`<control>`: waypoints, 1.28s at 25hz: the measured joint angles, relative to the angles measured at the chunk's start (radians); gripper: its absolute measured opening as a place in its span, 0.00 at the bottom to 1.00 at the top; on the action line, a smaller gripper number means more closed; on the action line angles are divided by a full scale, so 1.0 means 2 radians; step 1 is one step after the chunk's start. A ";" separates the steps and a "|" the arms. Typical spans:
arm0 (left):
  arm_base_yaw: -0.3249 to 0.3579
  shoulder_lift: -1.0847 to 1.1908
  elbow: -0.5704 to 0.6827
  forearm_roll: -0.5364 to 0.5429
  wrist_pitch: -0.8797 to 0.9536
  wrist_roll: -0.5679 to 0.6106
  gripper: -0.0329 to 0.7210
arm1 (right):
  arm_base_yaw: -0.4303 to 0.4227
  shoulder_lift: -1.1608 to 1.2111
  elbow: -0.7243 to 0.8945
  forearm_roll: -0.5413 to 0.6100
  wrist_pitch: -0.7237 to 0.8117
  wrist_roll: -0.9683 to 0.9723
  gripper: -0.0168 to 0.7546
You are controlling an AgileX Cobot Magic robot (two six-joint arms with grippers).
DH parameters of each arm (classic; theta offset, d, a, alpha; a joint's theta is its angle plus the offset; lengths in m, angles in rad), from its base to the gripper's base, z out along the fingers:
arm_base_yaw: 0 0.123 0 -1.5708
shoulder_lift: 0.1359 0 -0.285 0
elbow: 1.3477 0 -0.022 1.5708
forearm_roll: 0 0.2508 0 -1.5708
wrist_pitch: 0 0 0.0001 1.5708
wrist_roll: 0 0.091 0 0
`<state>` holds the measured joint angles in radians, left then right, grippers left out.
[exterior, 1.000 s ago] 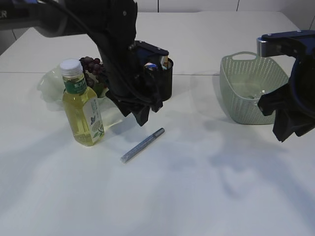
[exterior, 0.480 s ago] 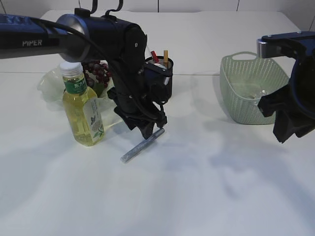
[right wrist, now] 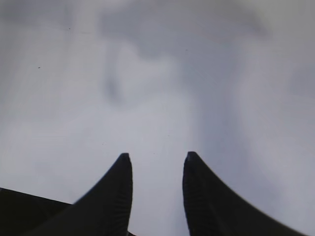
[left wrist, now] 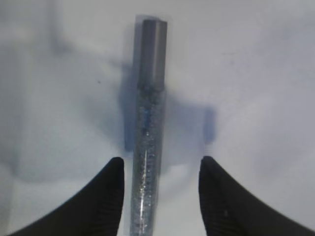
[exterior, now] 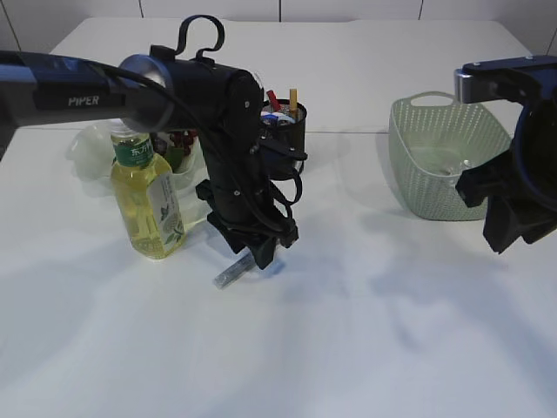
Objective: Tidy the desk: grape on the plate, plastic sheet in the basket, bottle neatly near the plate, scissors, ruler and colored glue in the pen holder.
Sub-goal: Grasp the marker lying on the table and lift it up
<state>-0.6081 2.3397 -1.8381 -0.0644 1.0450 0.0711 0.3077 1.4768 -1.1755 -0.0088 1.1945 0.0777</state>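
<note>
The worktop point(exterior: 365, 348) carries, from largest to smallest: the basket point(exterior: 439, 157) at right with the clear plastic sheet point(exterior: 435, 161) apparently lying inside it, the bottle point(exterior: 146, 193) standing upright at left, the plate point(exterior: 91, 148) behind the bottle, the pen holder point(exterior: 285, 135) behind centre with several items already standing in it, the grape point(exterior: 178, 139) bunch on the plate behind the bottle, and the colored glue point(left wrist: 147, 147) stick lying flat in front of the pen holder.

Change over the last second: the left arm has come almost straight down to the colored glue, which has not shifted on the worktop. Judged from this, the glue is the last item outstanding for the pen holder and the grasp step is about to begin.

Left pincer point(exterior: 261, 252): fingers apart at roughly half opening, straddling the glue stick. In the left wrist view the stick runs lengthwise between the fingers, just beside the left-hand one in that view; contact cannot be confirmed. Nothing is clamped.

Right pincer point(exterior: 505, 228): fingers apart at moderate opening, hanging clear of the worktop in front of the basket, empty.
</note>
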 joint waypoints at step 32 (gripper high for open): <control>0.000 0.021 -0.005 0.013 -0.006 0.003 0.38 | 0.000 0.000 0.000 0.000 0.003 0.000 0.40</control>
<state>-0.6074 2.3826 -1.8476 -0.0393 1.0324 0.0771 0.3077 1.4768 -1.1755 -0.0088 1.2004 0.0777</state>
